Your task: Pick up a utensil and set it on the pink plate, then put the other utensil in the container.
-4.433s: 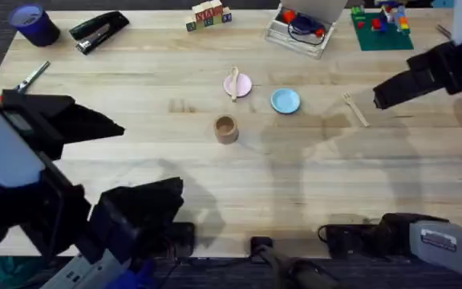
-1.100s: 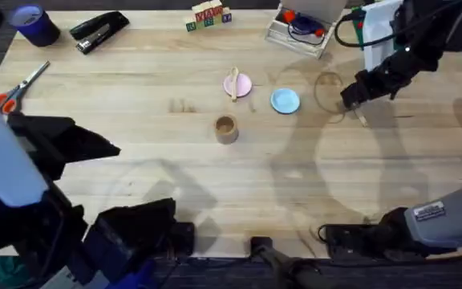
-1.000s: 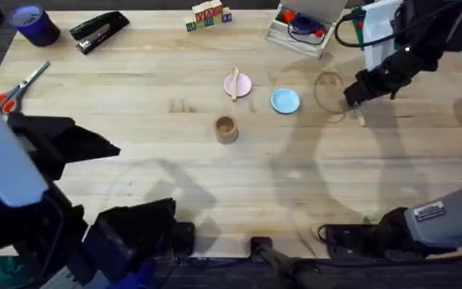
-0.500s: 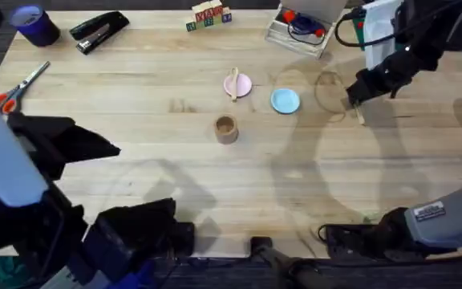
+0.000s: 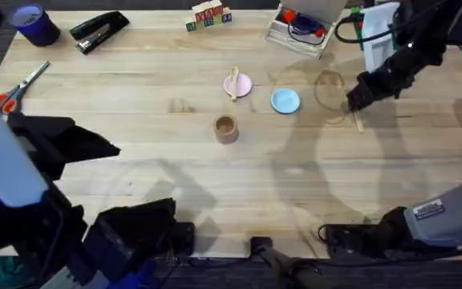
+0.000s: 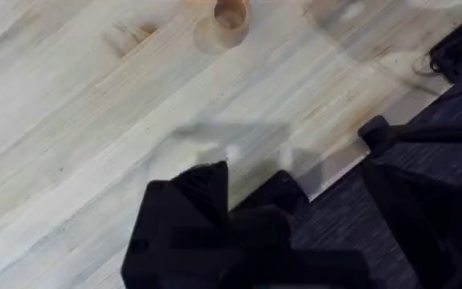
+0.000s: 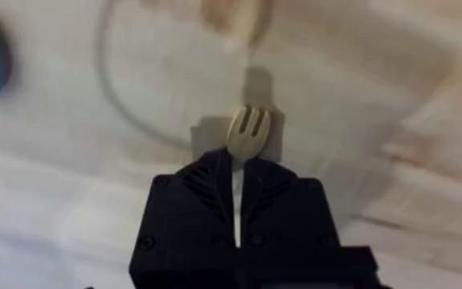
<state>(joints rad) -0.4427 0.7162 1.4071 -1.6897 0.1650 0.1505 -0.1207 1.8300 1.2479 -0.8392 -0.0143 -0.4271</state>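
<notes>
Where the right claw (image 7: 237, 172) meets the tabletop (image 5: 135, 96), the wooden fork (image 7: 247, 132) sits between its black fingers, prongs sticking out past the tips. Fingers are drawn in close on the thin handle, only a narrow slit left between them. From overhead the same claw (image 5: 354, 100) is down at the right side of the tabletop, with the fork's handle (image 5: 358, 122) poking out beneath it toward the near edge. Whether the fork is lifted clear of the wood or touching it, cannot tell.

Wooden spoon (image 5: 233, 83) lies across the pink plate (image 5: 242, 85), handle overhanging the rim on both sides. Light blue plate (image 5: 285, 100) just right of the pink one, between it and the right claw. Brown wooden cup (image 5: 226, 128) stands upright nearer the bases, below the pink plate, apart from both plates; same cup (image 6: 231, 14) seen from the left wrist.

Left claw (image 6: 251, 181) hangs over the near tabletop edge, fingers spread apart, nothing between them.

Farther out: dark blue cup (image 5: 32, 22) and black stapler (image 5: 99, 30) at the far left, scissors (image 5: 16, 88) at the left edge, whitish wooden box (image 5: 301, 28) at the far side.
</notes>
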